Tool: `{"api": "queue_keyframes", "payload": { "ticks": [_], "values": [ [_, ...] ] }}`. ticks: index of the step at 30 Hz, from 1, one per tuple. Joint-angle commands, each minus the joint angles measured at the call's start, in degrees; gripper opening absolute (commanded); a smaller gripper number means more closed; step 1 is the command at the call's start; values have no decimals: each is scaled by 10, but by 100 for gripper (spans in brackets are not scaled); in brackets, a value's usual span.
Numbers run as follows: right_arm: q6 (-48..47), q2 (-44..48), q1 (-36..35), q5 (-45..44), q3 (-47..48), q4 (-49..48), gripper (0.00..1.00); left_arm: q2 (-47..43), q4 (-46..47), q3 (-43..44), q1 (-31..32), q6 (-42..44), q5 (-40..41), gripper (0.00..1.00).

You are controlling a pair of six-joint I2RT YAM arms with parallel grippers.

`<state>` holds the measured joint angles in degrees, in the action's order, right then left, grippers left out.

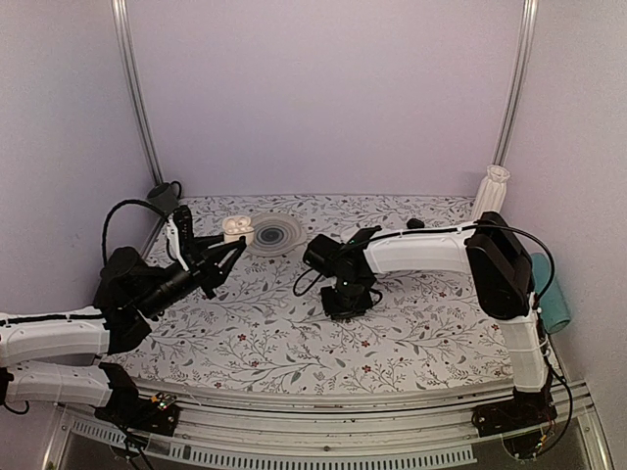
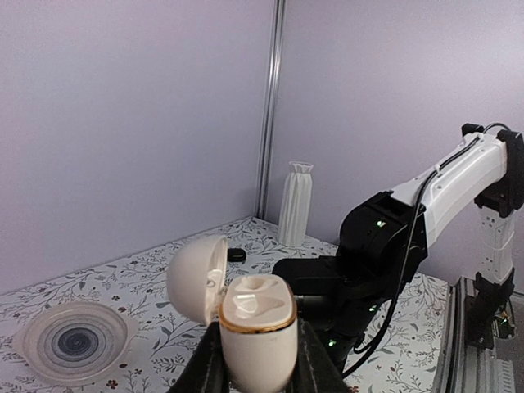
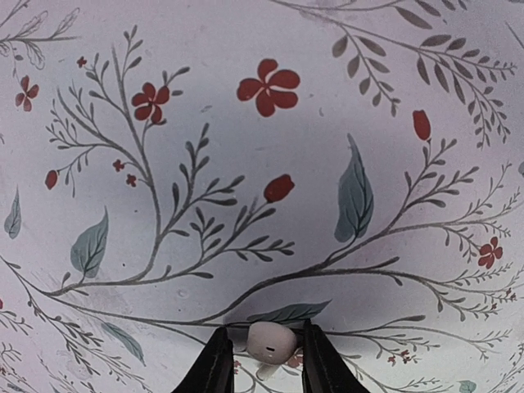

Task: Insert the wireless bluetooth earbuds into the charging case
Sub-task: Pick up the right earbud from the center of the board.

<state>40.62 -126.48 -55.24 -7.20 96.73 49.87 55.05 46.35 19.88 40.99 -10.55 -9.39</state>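
The left jaws gripped the small glossy white pebble-shaped charging case (image 2: 255, 327), lid open, above the far-left corner of the floral-printed table (image 1: 411, 333); no bud looked seated yet. The right jaws were about to pinch one tiny cream earbud (image 3: 270, 341) low over its middle, plain lilac walls (image 1: 323, 98) around.

Left arm (image 1: 59, 338) reaches far-left, gripper (image 2: 255, 360) clamped on the case (image 2: 255, 327). Right arm (image 1: 421, 250) bends left, gripper (image 3: 266, 360) pointing down, about to pinch an earbud (image 3: 270, 341).
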Motion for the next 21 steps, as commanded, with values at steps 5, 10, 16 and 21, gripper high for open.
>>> {"api": "queue_keyframes", "payload": {
  "ticks": [5,10,16,21],
  "values": [
    [-12,-27,-4,-14,23,12,28,-3,13,3,2,-1,0,0],
    [-12,-25,-4,-21,22,19,27,2,14,6,2,-2,-2,0],
    [-18,-26,-4,-24,22,17,25,7,16,9,2,-4,-6,0],
    [-23,-28,-5,-25,22,18,22,6,16,9,2,-4,-5,0]
  ]
}}
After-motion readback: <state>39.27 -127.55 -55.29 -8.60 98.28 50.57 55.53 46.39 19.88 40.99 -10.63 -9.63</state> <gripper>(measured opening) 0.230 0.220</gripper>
